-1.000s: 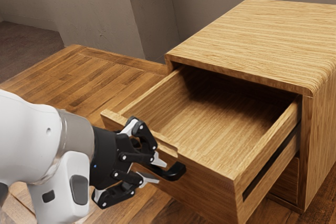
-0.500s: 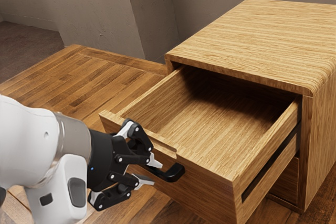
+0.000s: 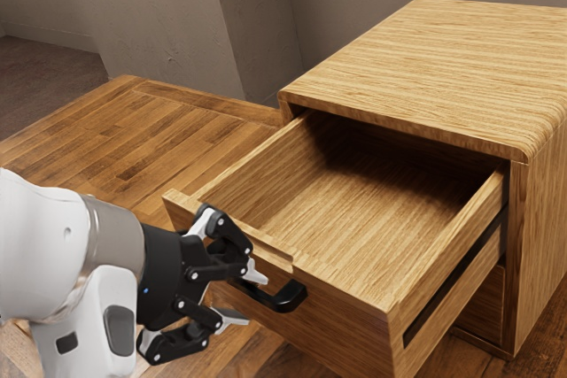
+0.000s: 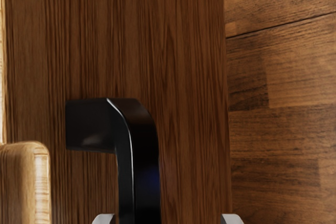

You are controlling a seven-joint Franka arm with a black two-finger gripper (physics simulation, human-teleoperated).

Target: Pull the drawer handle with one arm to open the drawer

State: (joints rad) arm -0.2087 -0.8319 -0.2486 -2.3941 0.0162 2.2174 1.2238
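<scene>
— Wooden plank floor (image 3: 133, 130) covers the left half of the exterior view, with a grey wall (image 3: 159, 15) behind it. Item one: the cabinet (image 3: 461, 68), oak-coloured, occupying the right half of the frame.

— Status of the drawer (image 3: 354, 219)?

— Drawn well out of the cabinet toward the lower left of the frame. Its front panel stands clear of the cabinet body, and its floor and side walls are exposed.

— And the handle (image 3: 283, 297)?

— Black bar, fixed to the drawer front, lower centre of the frame. The wrist view shows the same handle (image 4: 136, 150) close up, its bend standing off the dark wood of the drawer front (image 4: 131, 40), with floor planks (image 4: 278, 77) beside the panel.

— Position of the gripper (image 3: 245, 297)?

— Lower left of the exterior view, at the end of the white arm (image 3: 53, 254), set directly at the handle bar, which runs into it.

— Clamped or apart?

— Apart. The bar and the black linkage overlap, but the jaws are not closed on the bar.
</scene>
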